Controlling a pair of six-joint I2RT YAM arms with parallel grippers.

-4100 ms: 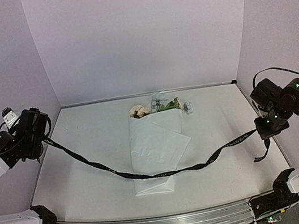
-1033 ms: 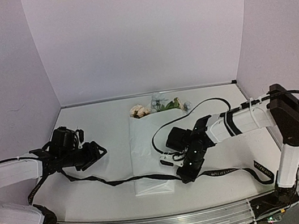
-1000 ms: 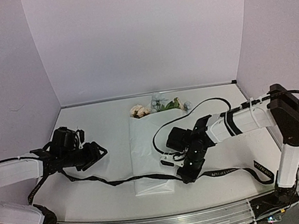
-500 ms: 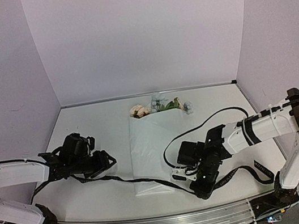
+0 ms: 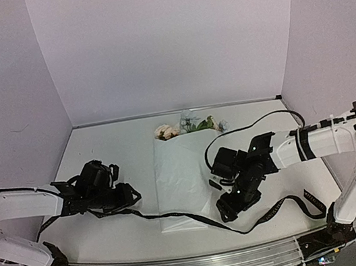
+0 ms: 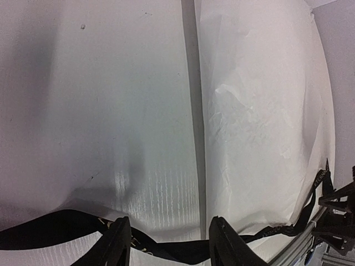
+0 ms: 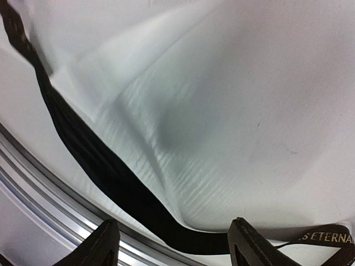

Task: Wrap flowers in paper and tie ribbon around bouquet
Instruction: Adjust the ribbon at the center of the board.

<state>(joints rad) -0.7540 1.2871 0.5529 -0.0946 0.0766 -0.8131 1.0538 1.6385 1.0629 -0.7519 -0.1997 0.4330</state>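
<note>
So far, the table (image 5: 113, 151) holds the bouquet (image 5: 182, 180) at its middle, with the paper wrapped and the flowers (image 5: 190, 125) toward the far edge. The ribbon (image 5: 178, 213) crosses the stem end near the near edge, untied. The left gripper (image 5: 128, 197) and right gripper (image 5: 228, 208) both gape, clamping nothing.
</note>
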